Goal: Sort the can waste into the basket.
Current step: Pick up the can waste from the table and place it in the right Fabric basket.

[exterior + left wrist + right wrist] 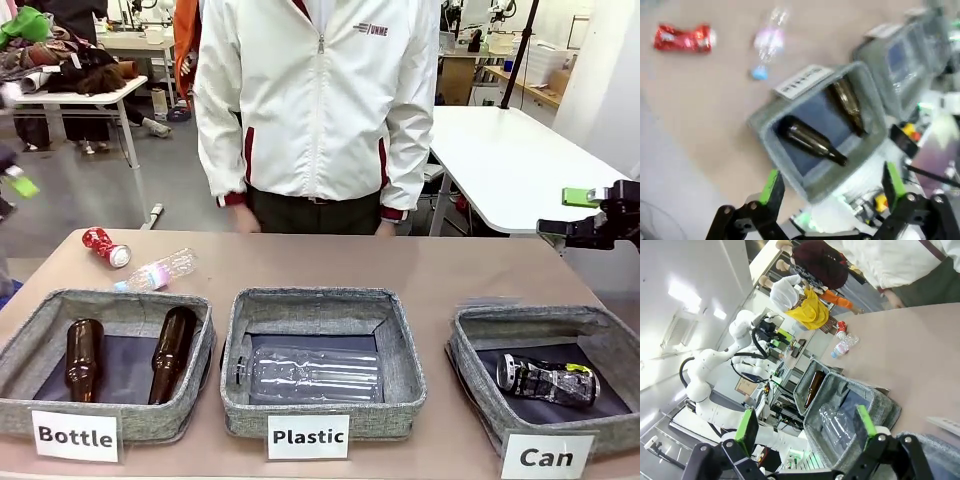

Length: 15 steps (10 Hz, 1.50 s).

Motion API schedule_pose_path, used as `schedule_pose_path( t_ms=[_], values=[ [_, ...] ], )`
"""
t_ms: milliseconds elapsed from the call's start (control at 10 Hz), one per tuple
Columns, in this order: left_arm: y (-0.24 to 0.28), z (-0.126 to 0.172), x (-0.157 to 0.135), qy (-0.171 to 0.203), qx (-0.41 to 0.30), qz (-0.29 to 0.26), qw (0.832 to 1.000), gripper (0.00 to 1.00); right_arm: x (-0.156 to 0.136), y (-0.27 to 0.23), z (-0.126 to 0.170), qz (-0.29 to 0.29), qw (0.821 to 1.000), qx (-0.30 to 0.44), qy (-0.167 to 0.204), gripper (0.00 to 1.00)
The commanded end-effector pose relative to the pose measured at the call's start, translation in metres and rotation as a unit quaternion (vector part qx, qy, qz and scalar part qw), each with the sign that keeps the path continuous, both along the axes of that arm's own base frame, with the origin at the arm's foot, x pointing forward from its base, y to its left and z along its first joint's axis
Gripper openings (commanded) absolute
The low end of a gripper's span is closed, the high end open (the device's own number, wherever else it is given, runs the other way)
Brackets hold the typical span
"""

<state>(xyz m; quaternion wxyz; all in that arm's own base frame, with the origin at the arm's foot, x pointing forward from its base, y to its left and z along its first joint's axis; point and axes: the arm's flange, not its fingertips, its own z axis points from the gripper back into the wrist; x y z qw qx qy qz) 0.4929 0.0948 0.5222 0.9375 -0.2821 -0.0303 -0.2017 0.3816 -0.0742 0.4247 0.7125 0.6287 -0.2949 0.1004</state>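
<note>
A crushed red can (105,247) lies on the table at the far left, also seen in the left wrist view (682,38) and small in the right wrist view (841,326). A black can (547,380) lies inside the grey basket labelled "Can" (520,320) at the front right. My left gripper (18,185) shows blurred at the left edge; its wrist view shows it open (832,187) and holding nothing, above the "Bottle" basket. My right gripper (575,213) hangs at the right edge, above and behind the Can basket, open (806,425) and holding nothing.
A clear plastic bottle (160,270) lies beside the red can. The "Bottle" basket (30,330) holds two brown bottles; the "Plastic" basket (240,330) holds a clear bottle. A person in a white jacket (320,100) stands at the far edge.
</note>
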Motion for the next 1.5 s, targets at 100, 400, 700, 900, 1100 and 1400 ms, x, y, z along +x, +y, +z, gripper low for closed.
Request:
schedule_pose_path(
  t_ms=[100, 400, 700, 900, 1100, 1400],
  values=[
    [-0.034, -0.030, 0.014, 0.013, 0.116, 0.045, 0.992, 1.00, 0.001, -0.002, 0.001, 0.004, 1.000, -0.002, -0.010, 1.00],
    [-0.044, -0.057, 0.049, -0.066, 0.198, 0.121, 0.971, 1.00, 0.001, -0.002, 0.001, 0.004, 1.000, -0.002, -0.010, 1.00],
    [-0.042, -0.044, 0.047, -0.047, 0.159, 0.083, 0.983, 1.00, 0.001, -0.002, 0.001, 0.004, 1.000, -0.002, -0.010, 1.00],
    [-0.042, -0.044, 0.047, -0.047, 0.159, 0.083, 0.983, 1.00, 0.001, -0.002, 0.001, 0.004, 1.000, -0.002, -0.010, 1.00],
    [-0.042, -0.053, 0.074, -0.028, 0.180, 0.068, 0.981, 1.00, 0.001, -0.002, 0.001, 0.004, 1.000, -0.002, -0.010, 1.00],
    [-0.055, -0.045, 0.119, -0.138, 0.213, -0.157, 0.954, 1.00, 0.001, -0.002, 0.001, 0.004, 1.000, -0.002, -0.010, 1.00]
  ],
)
